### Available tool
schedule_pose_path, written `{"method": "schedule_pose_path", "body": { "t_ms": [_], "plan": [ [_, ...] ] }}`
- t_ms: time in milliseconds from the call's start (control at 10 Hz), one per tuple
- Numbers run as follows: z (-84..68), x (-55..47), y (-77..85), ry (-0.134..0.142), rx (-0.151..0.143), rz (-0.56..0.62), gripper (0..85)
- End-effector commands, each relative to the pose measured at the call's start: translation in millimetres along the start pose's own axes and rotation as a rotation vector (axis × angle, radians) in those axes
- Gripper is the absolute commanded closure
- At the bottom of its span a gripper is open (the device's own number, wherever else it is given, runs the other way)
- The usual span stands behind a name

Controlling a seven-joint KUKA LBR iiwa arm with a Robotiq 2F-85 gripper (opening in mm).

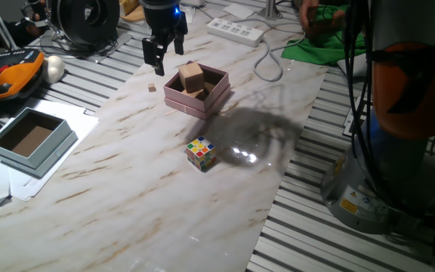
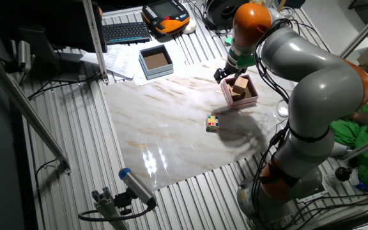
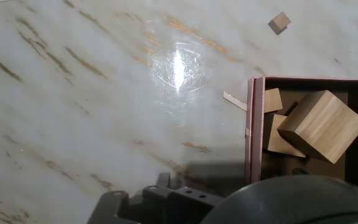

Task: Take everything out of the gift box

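The pink gift box sits near the top middle of the frame on the marble table. Inside it lies one big wooden cube, tilted on top of smaller wooden pieces. A tiny wooden cube rests on the table, left of the box. The gripper hangs above the box's upper left corner, its fingers spread and holding nothing. A multicoloured puzzle cube stands lower, in the middle of the frame.

Surface: you see a white marble-patterned sheet on a slatted metal table | Light: overhead glare patch | Clutter: keyboard, power strip, green cloth
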State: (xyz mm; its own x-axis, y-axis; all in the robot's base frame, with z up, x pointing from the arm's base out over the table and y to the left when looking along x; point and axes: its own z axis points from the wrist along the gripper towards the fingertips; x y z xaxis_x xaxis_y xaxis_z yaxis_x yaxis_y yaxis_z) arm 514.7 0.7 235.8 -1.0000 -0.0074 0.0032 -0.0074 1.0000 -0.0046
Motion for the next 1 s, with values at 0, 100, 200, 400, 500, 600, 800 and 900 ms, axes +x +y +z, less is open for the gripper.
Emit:
{"method": "schedule_pose_path", "body": {
  "t_ms": [0,100,200,400,500,600,800,900],
  "plan": [
    [-0.1,-0.2,0.0,0.233,0.099,-0.265,85.0],
    [-0.1,-0.2,-0.1,0.231,0.099,-0.264,85.0],
    [-0.1,-0.2,-0.1,0.231,0.099,-0.264,85.0],
    [-0.1,-0.2,-0.1,0.231,0.099,-0.264,85.0],
    [-0.1,-0.2,-0.1,0.230,0.098,-0.266,85.0],
    [-0.1,-0.2,-0.1,0.227,0.089,-0.267,85.0],
    [-0.1,-0.2,-0.1,0.185,0.069,-0.290,85.0],
    [-0.1,-0.2,-0.1,0.192,0.000,-0.260,85.0]
  ]
}}
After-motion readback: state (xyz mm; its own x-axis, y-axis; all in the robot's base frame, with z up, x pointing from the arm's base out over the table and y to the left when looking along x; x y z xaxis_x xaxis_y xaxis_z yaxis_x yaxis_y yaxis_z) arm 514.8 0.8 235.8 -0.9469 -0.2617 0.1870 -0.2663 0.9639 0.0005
